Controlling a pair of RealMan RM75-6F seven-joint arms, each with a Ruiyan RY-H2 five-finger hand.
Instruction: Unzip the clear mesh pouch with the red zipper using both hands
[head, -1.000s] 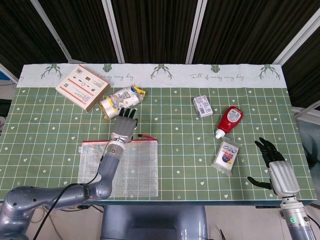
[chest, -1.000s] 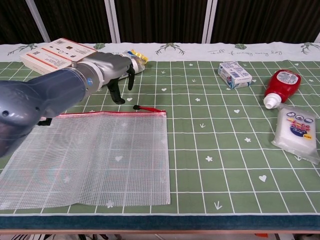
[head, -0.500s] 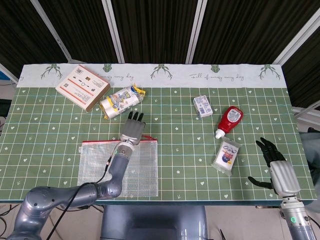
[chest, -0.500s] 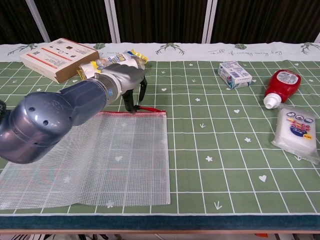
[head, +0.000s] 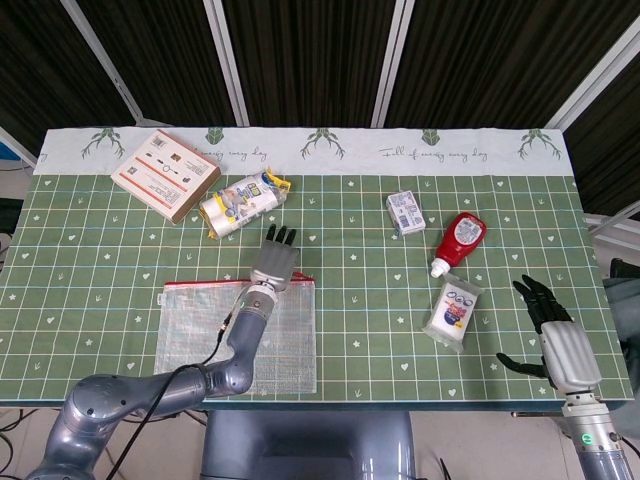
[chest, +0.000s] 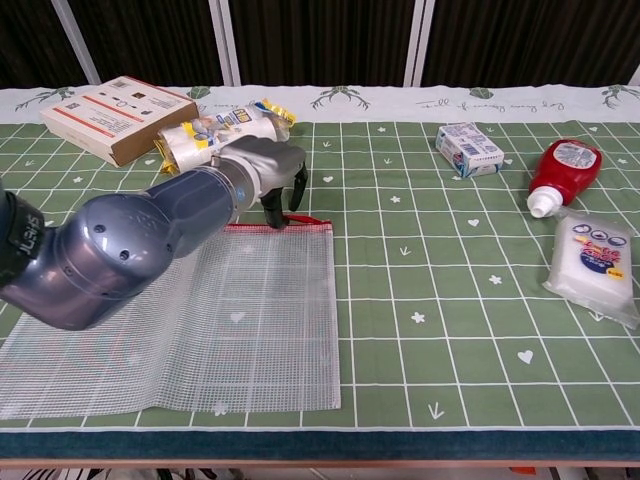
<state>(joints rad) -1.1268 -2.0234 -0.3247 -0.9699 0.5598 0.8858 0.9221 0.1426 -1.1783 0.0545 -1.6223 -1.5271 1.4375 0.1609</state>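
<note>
The clear mesh pouch (head: 185, 335) (chest: 230, 320) lies flat at the table's front left, its red zipper (head: 190, 285) (chest: 305, 224) running along the far edge. My left hand (head: 275, 258) (chest: 268, 172) is down at the pouch's far right corner with its fingers apart and pointing down. One fingertip (chest: 273, 214) reaches the zipper pull's spot, and the pull's black end is hidden under it. My right hand (head: 548, 328) stays far off at the table's front right edge, fingers spread and empty; the chest view does not show it.
A cardboard box (head: 166, 174) (chest: 118, 105) and a snack bag (head: 240, 200) (chest: 215, 130) lie just beyond the left hand. On the right are a small white box (head: 405, 211) (chest: 469, 147), a red bottle (head: 460, 240) (chest: 565, 172) and a white packet (head: 454, 311) (chest: 595, 260).
My left hand has slid right and nearer along the pouch's far edge, coming down over the zipper pull's black end, which showed before. The right hand has not moved.
</note>
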